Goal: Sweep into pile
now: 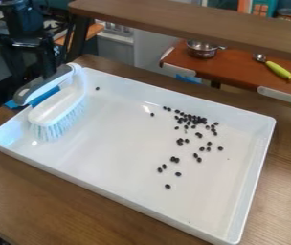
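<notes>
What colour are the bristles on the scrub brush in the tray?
Pale blue bristles, best seen in the camera view.

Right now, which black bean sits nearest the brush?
The lone bean by the tray's far left corner, just right of the brush; all the others lie farther right.
</notes>
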Robot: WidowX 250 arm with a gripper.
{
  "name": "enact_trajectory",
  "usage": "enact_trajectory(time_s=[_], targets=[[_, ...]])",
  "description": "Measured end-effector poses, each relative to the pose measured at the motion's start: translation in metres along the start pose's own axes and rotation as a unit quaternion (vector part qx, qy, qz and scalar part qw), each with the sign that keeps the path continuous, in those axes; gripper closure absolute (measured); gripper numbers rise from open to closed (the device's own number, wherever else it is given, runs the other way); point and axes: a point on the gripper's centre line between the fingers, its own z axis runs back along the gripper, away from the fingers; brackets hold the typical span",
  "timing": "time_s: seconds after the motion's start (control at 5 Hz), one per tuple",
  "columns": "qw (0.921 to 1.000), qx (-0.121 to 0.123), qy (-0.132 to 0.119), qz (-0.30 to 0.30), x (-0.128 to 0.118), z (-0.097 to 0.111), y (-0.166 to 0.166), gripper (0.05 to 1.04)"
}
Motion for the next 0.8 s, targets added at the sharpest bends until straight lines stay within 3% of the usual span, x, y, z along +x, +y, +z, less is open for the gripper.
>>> enact_trajectory(time_s=[0.4, 0.8], targets=[[0.9996, -0.009, 0.027, 0.006, -0.003, -0.019, -0.003, 0.083], [0.9998, 0.015, 0.012, -0.008, 0.003, -0.025, -0.005, 0.083]])
